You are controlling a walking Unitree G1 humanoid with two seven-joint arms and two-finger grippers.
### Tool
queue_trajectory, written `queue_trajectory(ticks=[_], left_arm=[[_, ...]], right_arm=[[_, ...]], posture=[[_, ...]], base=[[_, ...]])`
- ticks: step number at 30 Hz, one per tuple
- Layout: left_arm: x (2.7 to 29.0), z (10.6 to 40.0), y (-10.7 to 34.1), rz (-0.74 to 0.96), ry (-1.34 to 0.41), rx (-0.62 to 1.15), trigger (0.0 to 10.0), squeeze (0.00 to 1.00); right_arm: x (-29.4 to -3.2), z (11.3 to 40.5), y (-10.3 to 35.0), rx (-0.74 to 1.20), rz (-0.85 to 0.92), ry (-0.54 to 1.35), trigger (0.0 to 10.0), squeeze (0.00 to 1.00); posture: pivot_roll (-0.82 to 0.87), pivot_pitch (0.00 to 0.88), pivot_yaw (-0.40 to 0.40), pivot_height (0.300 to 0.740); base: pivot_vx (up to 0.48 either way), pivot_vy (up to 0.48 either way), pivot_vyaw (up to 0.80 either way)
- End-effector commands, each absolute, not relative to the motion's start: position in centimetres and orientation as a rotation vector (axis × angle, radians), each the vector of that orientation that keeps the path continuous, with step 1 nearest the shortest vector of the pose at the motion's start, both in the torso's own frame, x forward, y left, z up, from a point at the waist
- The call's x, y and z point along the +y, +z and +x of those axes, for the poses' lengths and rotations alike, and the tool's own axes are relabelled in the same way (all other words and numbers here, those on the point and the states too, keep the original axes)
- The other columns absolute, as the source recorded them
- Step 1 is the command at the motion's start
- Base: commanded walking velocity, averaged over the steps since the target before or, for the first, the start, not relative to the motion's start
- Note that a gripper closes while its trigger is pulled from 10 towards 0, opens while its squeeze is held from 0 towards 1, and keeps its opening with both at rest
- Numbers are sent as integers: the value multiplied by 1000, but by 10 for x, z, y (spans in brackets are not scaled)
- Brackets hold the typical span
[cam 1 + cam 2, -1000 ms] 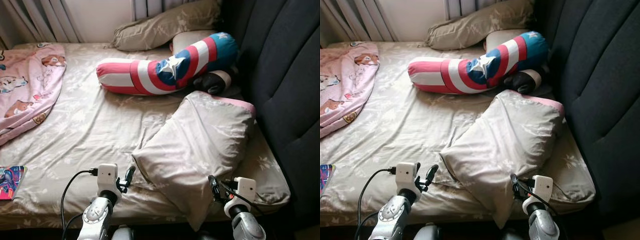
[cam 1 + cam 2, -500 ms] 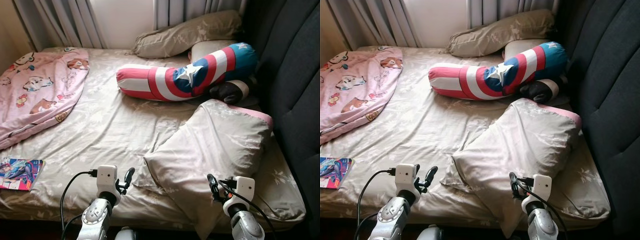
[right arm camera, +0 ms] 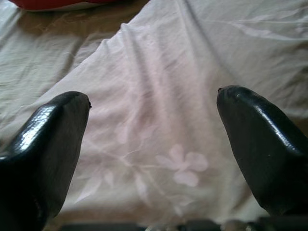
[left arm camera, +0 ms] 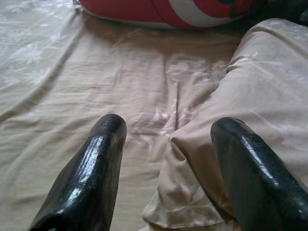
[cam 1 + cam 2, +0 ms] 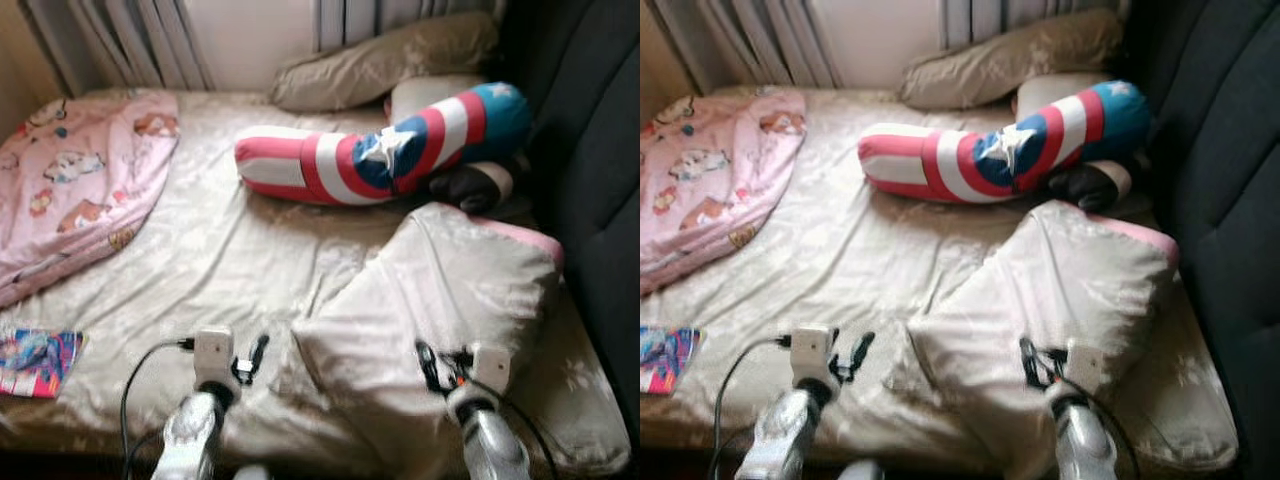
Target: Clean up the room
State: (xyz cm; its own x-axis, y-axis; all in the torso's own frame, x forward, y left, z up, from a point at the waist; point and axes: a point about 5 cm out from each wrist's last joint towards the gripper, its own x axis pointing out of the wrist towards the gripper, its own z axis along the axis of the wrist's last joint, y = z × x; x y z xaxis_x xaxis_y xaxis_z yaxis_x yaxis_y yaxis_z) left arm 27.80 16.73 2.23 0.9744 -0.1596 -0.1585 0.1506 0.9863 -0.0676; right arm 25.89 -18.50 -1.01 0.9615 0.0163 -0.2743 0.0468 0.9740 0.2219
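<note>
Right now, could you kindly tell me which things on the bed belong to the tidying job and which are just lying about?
Job in hand:
- large beige floral pillow, askew near the bed's edge
- open left gripper by its corner
- open right gripper above it

Lying about:
- red, white and blue star bolster
- pink cartoon blanket
- colourful book

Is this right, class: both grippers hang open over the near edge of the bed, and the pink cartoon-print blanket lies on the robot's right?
One detail is wrong. The pink cartoon-print blanket lies on the robot's left, as the left eye view shows. The rest stands: the left gripper and right gripper hang open over the bed's near edge.
</note>
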Motion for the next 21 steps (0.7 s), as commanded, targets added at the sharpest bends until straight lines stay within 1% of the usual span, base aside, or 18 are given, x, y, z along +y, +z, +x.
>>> queue_trajectory(ticks=[1, 5, 7, 9, 11, 12, 21], left_arm=[[170, 274, 16, -58, -155, 193, 10000, 0], [171, 274, 17, -56, -155, 193, 10000, 0], [170, 274, 17, -56, -157, 194, 10000, 0], [170, 274, 17, -58, -160, 194, 10000, 0], [169, 274, 17, -58, -163, 193, 10000, 0], [170, 274, 17, -57, -164, 193, 10000, 0], [177, 270, 18, -41, -163, 188, 10000, 0]], right_arm=[[-185, 256, -14, 298, 239, -30, 10000, 0], [-186, 258, -14, 309, 241, -40, 10000, 0], [-188, 261, -14, 335, 229, -50, 10000, 0], [-194, 262, -18, 404, 213, -104, 10000, 0], [-195, 265, -16, 393, 243, -115, 10000, 0], [-198, 267, -16, 420, 249, -138, 10000, 1000], [-196, 273, -16, 457, 331, -174, 10000, 1000]], posture=[[22, 75, -2, 662], [21, 74, -1, 662], [22, 74, 0, 662], [27, 78, 2, 662], [32, 79, 3, 662], [36, 83, 4, 662], [69, 94, 21, 662]], base=[[0, 0, 0], [0, 0, 0], [0, 0, 0], [0, 0, 0], [0, 0, 0], [0, 0, 0], [0, 0, 0]])
